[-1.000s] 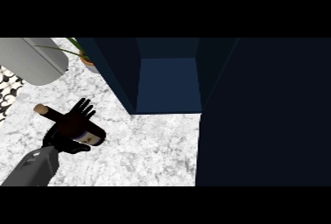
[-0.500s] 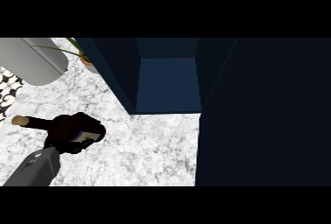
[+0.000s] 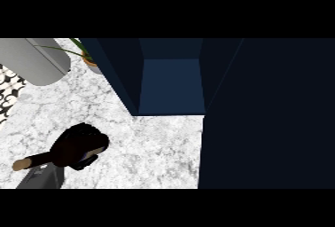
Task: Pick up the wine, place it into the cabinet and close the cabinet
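Note:
The wine bottle (image 3: 26,162) shows in the head view at the lower left as a dark body with a brown neck tip poking out left. My left hand (image 3: 82,146) is curled round it and leaves most of it in view, above the white marble counter (image 3: 153,150). The dark blue cabinet (image 3: 170,84) stands open at the top centre, up and to the right of the hand, its inside bare. Its door (image 3: 268,115) fills the right side as a large dark panel. My right hand is out of the view.
A grey rounded appliance (image 3: 33,60) lies at the top left, with a potted plant (image 3: 88,62) beside the cabinet's left wall. A black-and-white patterned strip (image 3: 6,93) runs along the left edge.
My left hand's fingers went from spread over the bottle to curled round it. The bottle's neck has swung down and to the left, and the hand has moved slightly lower.

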